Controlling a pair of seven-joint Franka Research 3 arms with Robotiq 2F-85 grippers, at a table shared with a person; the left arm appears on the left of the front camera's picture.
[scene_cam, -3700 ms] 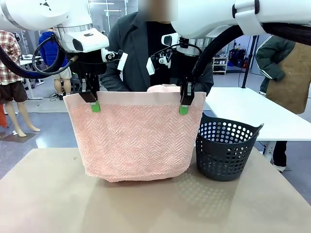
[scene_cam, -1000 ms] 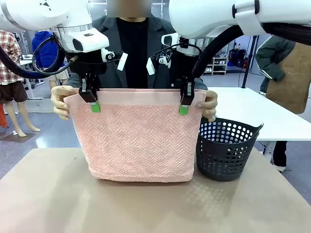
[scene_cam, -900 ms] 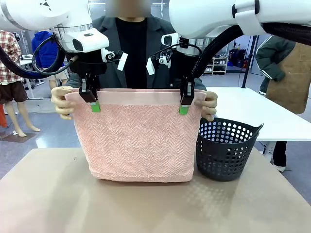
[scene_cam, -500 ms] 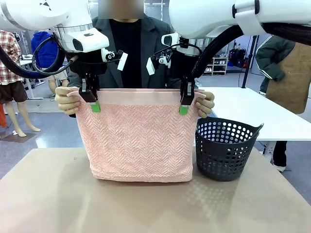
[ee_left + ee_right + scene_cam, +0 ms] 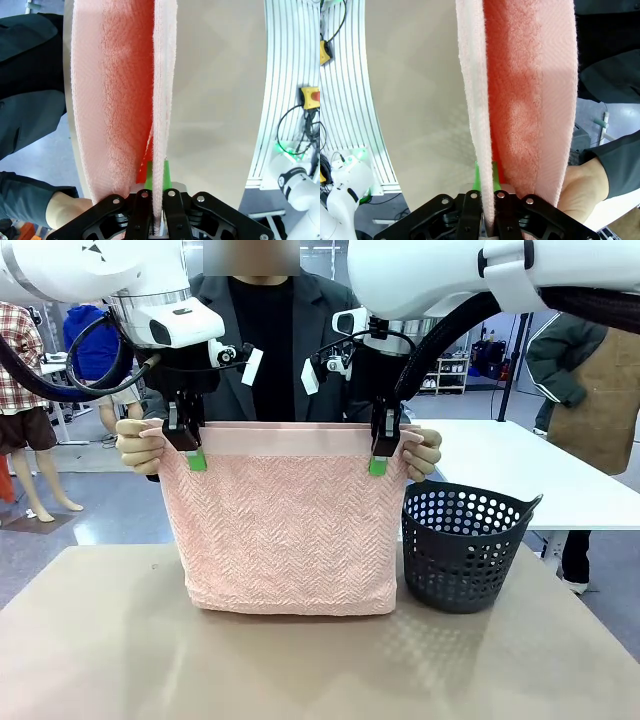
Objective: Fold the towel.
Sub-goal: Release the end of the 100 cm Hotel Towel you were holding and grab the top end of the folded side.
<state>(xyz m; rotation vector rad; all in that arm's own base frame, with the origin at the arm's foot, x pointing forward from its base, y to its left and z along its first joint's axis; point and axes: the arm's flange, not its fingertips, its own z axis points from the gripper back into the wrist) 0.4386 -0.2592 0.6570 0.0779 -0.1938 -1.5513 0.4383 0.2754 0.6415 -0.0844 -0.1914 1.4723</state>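
Beige tabletop [image 5: 100, 660] stretches across the foreground, with a person in a dark jacket [image 5: 225, 330] standing at its far side and other white tables behind.

Above the table hangs the towel [image 5: 285, 530], pale pink with a herringbone weave and a smooth band along its top edge. It is doubled over, so two layers hang down side by side. Its lower fold seems to rest on the tabletop, though the front view does not make the contact plain.

The left gripper [image 5: 192, 455] is clamped tight on the top band near one upper corner, green pads pressed on either side of the cloth. The right gripper [image 5: 380, 460] is pinched closed on the same band near the other corner. Between them the top edge runs level and taut.

The left wrist view has that gripper [image 5: 156, 180] squeezing one thin layer, with the second layer of the towel [image 5: 115, 75] hanging just beside it. The right wrist view gives the same at its gripper [image 5: 486, 185].

The person grips both upper corners just outside the grippers, one hand [image 5: 140, 445] at the left end and the other hand [image 5: 420, 452] at the right.

A dark basket [image 5: 465, 550] with round holes stands on the table just beside the towel, on the robot's right.
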